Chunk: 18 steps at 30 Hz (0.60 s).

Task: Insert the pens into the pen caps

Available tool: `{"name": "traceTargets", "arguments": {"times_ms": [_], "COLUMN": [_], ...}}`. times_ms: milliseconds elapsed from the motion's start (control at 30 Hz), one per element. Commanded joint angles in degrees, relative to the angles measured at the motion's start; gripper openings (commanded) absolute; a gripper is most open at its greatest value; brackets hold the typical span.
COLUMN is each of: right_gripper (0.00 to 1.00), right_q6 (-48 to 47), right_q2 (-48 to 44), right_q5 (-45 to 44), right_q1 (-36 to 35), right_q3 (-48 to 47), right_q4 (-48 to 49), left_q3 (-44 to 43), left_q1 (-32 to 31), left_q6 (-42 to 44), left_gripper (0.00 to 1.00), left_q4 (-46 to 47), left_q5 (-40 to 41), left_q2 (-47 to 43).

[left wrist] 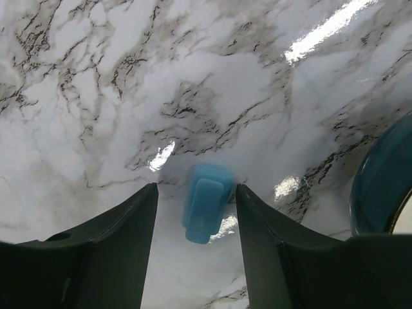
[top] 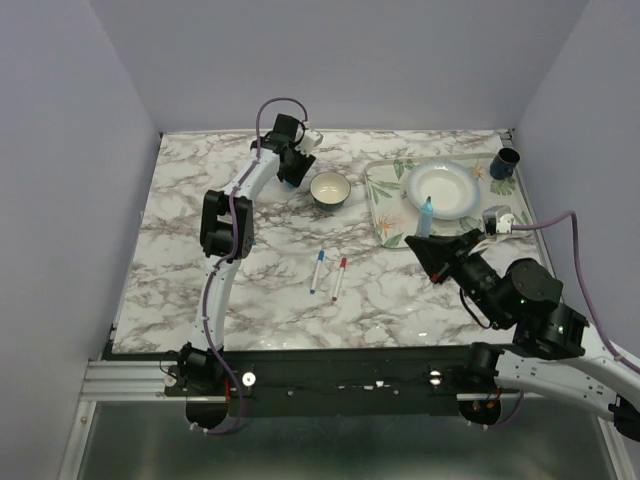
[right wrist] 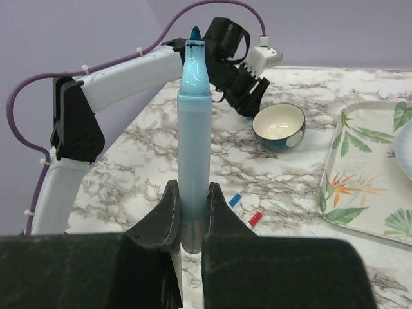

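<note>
A short light-blue pen cap [left wrist: 206, 201] lies on the marble between the fingers of my left gripper [left wrist: 196, 186], which is open around it with a gap on both sides. From above, this gripper [top: 291, 178] is far back, just left of the bowl. My right gripper [right wrist: 191, 187] is shut on the lower end of a light-blue pen [right wrist: 193, 129], held upright with its tip bare. In the top view that pen [top: 426, 214] stands at the tray's near left edge, above the gripper [top: 428, 243]. Two white pens, one blue-ended [top: 318, 270] and one red-ended [top: 339, 278], lie mid-table.
A small bowl [top: 330, 190] sits right of the left gripper, its rim [left wrist: 383, 187] at the edge of the left wrist view. A floral tray [top: 385, 205] at the back right carries a white plate [top: 445, 188]. A dark blue cup [top: 506, 162] stands in the far right corner.
</note>
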State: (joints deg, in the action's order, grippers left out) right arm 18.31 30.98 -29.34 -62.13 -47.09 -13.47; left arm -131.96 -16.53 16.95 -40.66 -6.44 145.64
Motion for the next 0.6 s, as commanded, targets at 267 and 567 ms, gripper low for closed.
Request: {"name": "traceTargets", "arguments": {"times_ms": [267,567], "right_gripper": [0.01,0.01], "right_q6": [-0.55,1.99], "right_q2": [-0.57,0.13], "right_q5": [-2.12,-0.46], "right_q1": [0.17,0.17], "right_q3": [-1.95,-1.52], "right_q4": [-1.29,-1.99], "left_q3": [0.29,26.03], "left_q1": [-0.95,-0.61], "left_q6": [-0.42,-15.17], "left_gripper": [0.22,0.00], "left_q4": [-6.17,5.93], "left_q5": [2.56,-3.11], "left_q2": [0.88,-21.86]}}
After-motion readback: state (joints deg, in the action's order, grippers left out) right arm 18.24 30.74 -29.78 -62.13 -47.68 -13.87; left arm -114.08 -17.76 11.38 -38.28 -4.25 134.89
